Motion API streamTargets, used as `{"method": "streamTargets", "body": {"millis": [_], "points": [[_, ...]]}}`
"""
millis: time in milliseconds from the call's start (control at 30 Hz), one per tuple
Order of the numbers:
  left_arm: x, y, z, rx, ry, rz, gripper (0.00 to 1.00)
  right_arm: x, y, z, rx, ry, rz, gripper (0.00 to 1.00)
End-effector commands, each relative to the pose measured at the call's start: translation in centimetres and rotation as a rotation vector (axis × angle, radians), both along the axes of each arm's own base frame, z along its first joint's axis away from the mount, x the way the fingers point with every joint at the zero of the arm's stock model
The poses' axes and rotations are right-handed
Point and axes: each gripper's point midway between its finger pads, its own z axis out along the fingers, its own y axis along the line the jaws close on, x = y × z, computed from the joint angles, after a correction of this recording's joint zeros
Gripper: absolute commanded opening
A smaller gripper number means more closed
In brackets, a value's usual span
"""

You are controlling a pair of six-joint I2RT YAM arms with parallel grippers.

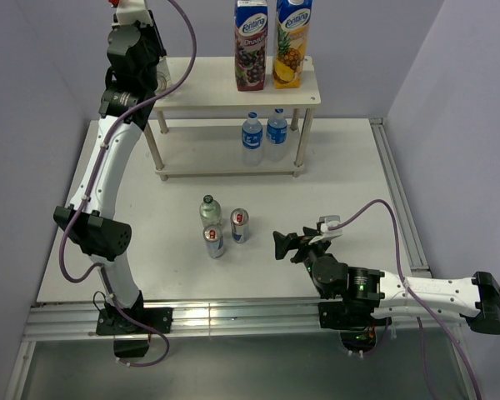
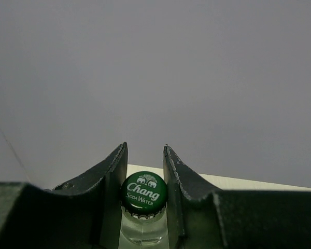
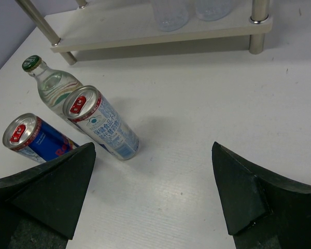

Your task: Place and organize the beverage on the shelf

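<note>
L pincer [image 2: 145,150]: clamped on green-capped glass bottle [image 2: 144,191], cap between its fingers, over shelf [image 1: 208,90] top board | R pincer [image 3: 153,155]: spread wide, holding nothing, low above desk [image 3: 197,119] | ahead-left of it: second glass bottle [image 3: 52,83], two cans [image 3: 101,124] | farther ahead: two water bottles [image 1: 252,137] on lower tier

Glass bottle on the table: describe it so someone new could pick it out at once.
On the white table in front of the two-tier shelf, three small drinks stand clustered. The glass bottle is the one nearest the shelf, with one can to its right and another can in front. It alone is clear, with a green cap; both neighbours are silver-blue metal.
</note>
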Motion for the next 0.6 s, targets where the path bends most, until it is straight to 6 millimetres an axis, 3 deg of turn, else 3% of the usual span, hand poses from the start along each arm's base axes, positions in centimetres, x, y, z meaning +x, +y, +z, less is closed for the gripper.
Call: {"method": "streamTargets", "body": {"millis": [0,33,67,133,233,400,467,567], "points": [[-0.8,0.0,3.3,-0.043,-0.120,-0.018,0.24,0.0,0.2,0.7,0.025,-0.012,-0.007,1.00],[-0.8,0.0,3.2,-0.041,-0.118,-0.020,0.32,0.0,0.1,0.7,0.025,-0.012,-0.007,1.00],[-0.8,-0.1,3.1,-0.040,-0.115,-0.021,0.47,0.0,0.1,0.7,0.027,-0.012,-0.007,1.00],[-0.7,-0.1,2.9,-0.036,-0.113,-0.022,0.64,0.0,0.1,0.7,0.029,-0.012,-0.006,1.00],[-0.7,-0.1,2.8,-0.031,-0.111,-0.018,0.76,0.0,0.1,0.7,0.029,-0.013,-0.009,1.00],[-0.8,0.1,2.7,-0.025,-0.105,-0.010,0.86,0.0,0.2,0.7,0.028,-0.013,-0.004,1.00],[-1.3,0.5,3.0,-0.033,-0.107,0.002,0.99,0.0,0.2,0.6,0.023,-0.012,-0.004,1.00],[-2.7,1.2,3.9,-0.043,-0.121,0.017,0.99,0.1,0.2,0.6,0.019,-0.013,-0.007,1.00]]}}
